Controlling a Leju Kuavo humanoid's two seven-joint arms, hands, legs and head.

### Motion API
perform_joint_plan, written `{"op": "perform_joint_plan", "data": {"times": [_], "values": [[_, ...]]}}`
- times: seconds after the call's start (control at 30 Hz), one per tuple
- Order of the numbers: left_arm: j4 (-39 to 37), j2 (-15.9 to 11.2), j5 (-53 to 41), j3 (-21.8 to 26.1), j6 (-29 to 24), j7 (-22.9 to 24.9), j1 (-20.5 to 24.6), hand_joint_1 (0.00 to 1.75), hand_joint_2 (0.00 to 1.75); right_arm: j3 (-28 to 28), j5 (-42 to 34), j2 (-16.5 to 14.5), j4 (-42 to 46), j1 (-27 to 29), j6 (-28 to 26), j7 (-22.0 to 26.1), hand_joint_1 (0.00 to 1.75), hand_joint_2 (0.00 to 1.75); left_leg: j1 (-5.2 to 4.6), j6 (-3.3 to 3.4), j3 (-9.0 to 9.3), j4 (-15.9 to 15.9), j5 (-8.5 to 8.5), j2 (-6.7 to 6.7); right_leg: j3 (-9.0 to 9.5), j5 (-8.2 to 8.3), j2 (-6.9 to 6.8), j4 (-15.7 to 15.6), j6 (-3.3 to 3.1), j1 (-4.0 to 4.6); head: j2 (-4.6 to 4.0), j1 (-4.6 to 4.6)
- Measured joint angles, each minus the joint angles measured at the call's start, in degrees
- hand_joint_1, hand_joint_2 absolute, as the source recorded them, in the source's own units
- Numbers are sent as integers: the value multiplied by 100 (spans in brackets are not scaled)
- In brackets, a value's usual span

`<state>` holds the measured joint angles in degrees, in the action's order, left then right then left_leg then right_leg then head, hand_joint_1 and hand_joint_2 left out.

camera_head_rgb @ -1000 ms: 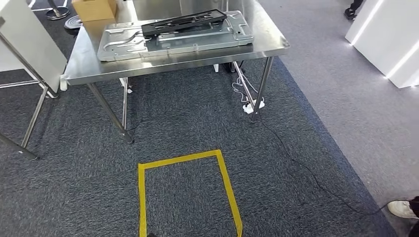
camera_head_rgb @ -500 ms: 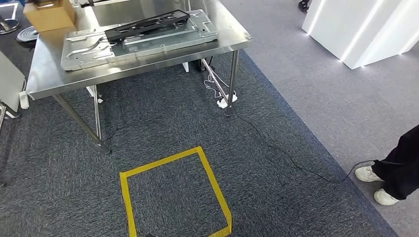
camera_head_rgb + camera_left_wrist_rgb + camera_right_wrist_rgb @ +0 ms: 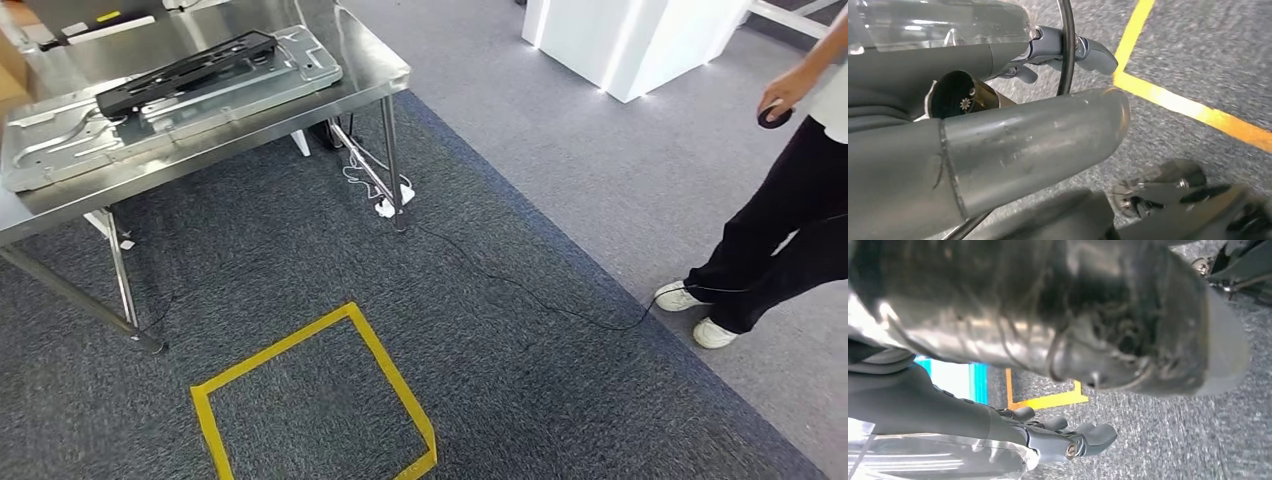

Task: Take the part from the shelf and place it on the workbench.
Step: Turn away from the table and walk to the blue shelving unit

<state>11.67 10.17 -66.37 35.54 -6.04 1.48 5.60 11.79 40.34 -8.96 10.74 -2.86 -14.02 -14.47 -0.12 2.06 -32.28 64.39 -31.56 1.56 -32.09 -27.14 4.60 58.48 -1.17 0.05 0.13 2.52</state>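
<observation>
Near, left wrist view: left hand [image 3: 1038,135] hanging over the carpet, fingers [image 3: 1088,50] apart from the thumb, nothing in them. Right hand [image 3: 1063,340] the same, fingers [image 3: 1088,437] loose and straight, empty. So no part carried.

Change over the last second: whole head view slid left, i.e. a turn of the body to the right, not a move of the things. Workbench [image 3: 370,75] gone from top centre to upper left. Person [image 3: 780,230] now at the right edge, where a second ago just a shoe showed.

Task's thing: black part [image 3: 185,72] lying on the silver plate [image 3: 60,165] on the workbench, upper left. Cannot tell whether that is the part meant. Judging by the empty hands and the turn away: either already delivered or heading off to the shelf.

Room, near to far: yellow tape square [image 3: 377,350] lower centre, open dark carpet [image 3: 300,250] around it. Thin black cable [image 3: 520,290] across mid-frame from the power strip [image 3: 392,205] at the bench leg toward the person's shoes: trip risk. Carpet edge running diagonally to lighter floor [image 3: 600,170]. Person near on the right, small dark object in hand [image 3: 775,110]. White block [image 3: 630,40] top right, well apart.
</observation>
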Motion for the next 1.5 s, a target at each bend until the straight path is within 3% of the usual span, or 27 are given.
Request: {"op": "perform_joint_plan", "data": {"times": [0.03,0.1,0.17,0.23,0.3,0.37,0.4,0.43,0.5,0.57,0.6,0.67,0.7,0.77,0.83,0.87,0.9,0.93,0.97,1.03,1.07,1.13,1.3,1.37,1.43,1.47,1.5], "values": [[0,-16,33,4,-13,-27,-2,0,0,-16,32,-8,-2,-10,-8,20,0,0,-38,83,140,-342,174,118,-2,9,78,2,7,6,0,2],[0,-48,116,21,-55,-107,10,0,0,-61,90,-27,-5,-23,-19,41,0,0,-99,177,256,-669,318,247,-35,38,205,-3,41,-15,0,4],[0,-35,186,40,-104,-182,36,0,0,-89,117,-25,-7,-13,-20,40,0,0,-95,186,292,-759,374,138,-57,68,306,-28,99,-18,0,-2],[0,-18,268,80,-161,-265,43,0,0,-93,138,-5,-9,-2,-32,35,0,0,-55,201,362,-927,459,-2,-135,-46,114,121,145,18,0,4],[0,-6,337,138,-204,-330,29,0,0,-95,141,27,-9,-6,-55,35,0,0,-39,209,389,-1011,500,-171,-413,-390,-225,689,188,27,0,13],[-1,0,368,184,-221,-356,0,0,0,-95,124,59,-9,-8,-69,45,0,0,-37,200,373,-986,482,-349,-748,-671,-364,1357,251,-22,0,17],[-1,4,378,199,-225,-362,-14,0,0,-95,116,76,-9,-3,-73,50,0,0,-30,188,366,-964,462,-437,-810,-667,-399,1482,286,-56,0,17],[-2,11,384,212,-228,-364,-23,0,0,-95,109,92,-9,3,-78,56,0,0,-17,170,362,-934,438,-518,-759,-556,-435,1385,324,-93,0,18],[-2,26,403,244,-230,-365,-28,0,0,-94,93,123,-9,8,-124,101,0,0,11,105,352,-839,365,-657,-397,-203,-623,683,389,-152,0,20],[-2,30,441,290,-241,-363,-39,0,0,-86,68,144,-8,-5,-234,214,0,0,-1,8,335,-723,254,-763,-128,-24,-814,152,362,-165,0,14],[-2,28,458,314,-245,-345,-49,0,0,-78,56,157,-8,-8,-289,264,0,0,-12,-38,337,-692,210,-807,-100,-27,-849,83,317,-155,0,9],[-2,27,469,358,-238,-246,-76,0,0,-55,49,196,-9,4,-343,281,0,0,-10,-104,382,-679,166,-899,-115,-30,-725,107,221,-145,0,-1],[-3,27,468,375,-230,-185,-90,0,0,-44,51,219,-10,15,-346,260,0,0,6,-137,394,-637,124,-866,-120,-21,-664,100,186,-150,0,-2],[-4,27,463,403,-213,-102,-139,0,0,-30,58,258,-12,21,-345,217,0,0,42,-196,298,-309,-135,-599,-134,12,-544,86,120,-168,0,-5],[-6,27,461,426,-200,-67,-194,0,0,-23,64,284,-11,18,-346,202,0,0,67,-227,-14,387,-553,-303,-167,33,-414,87,83,-155,0,-7],[-7,27,465,436,-197,-46,-217,0,0,-21,69,289,-12,19,-343,190,0,0,71,-227,-178,725,-692,-247,-184,39,-335,89,73,-143,0,-7],[-7,27,482,446,-200,-28,-234,0,0,-18,78,291,-13,24,-331,169,0,0,71,-218,-283,918,-720,-225,-192,43,-254,90,68,-132,0,-7],[-7,27,511,461,-210,-16,-242,0,0,-16,92,294,-14,31,-305,137,0,0,71,-200,-295,903,-623,-211,-191,45,-172,92,67,-123,0,-7],[-7,27,550,483,-228,-24,-246,0,0,-14,111,297,-15,37,-262,93,0,0,70,-172,-205,664,-417,-178,-182,46,-90,94,69,-117,0,-7],[-7,18,648,556,-293,-116,-253,0,0,-14,149,302,-17,37,-143,-13,0,0,68,-97,100,-102,32,87,-173,55,61,99,88,-110,0,-5],[-7,12,696,597,-329,-191,-256,0,0,-13,158,302,-18,32,-86,-62,0,0,63,-68,211,-396,164,226,-184,67,137,101,113,-116,0,-5],[-7,4,771,662,-383,-319,-249,0,0,-9,154,301,-20,28,-17,-113,0,0,46,-42,271,-595,209,363,-221,96,245,98,173,-136,0,-3],[-7,3,798,708,-412,-395,-221,0,0,5,136,300,-21,59,5,-108,0,0,24,-22,285,-627,236,267,-239,138,347,56,248,-165,0,-2],[-7,3,796,741,-439,-490,-204,0,0,36,121,299,-23,71,10,-36,0,0,26,65,325,-748,329,53,-418,-83,52,393,289,-140,0,3],[-7,3,790,772,-469,-573,-204,0,0,60,112,299,-25,53,40,33,0,0,19,137,326,-834,398,-219,-782,-508,-343,1175,303,-115,0,7],[-7,3,786,785,-480,-572,-204,0,0,62,112,298,-25,46,71,39,0,0,6,138,308,-825,396,-329,-905,-621,-386,1471,322,-121,0,6],[-7,3,782,795,-487,-549,-201,0,0,63,116,296,-26,50,101,40,0,0,2,135,294,-811,390,-421,-902,-597,-408,1525,337,-130,0,5]]}}
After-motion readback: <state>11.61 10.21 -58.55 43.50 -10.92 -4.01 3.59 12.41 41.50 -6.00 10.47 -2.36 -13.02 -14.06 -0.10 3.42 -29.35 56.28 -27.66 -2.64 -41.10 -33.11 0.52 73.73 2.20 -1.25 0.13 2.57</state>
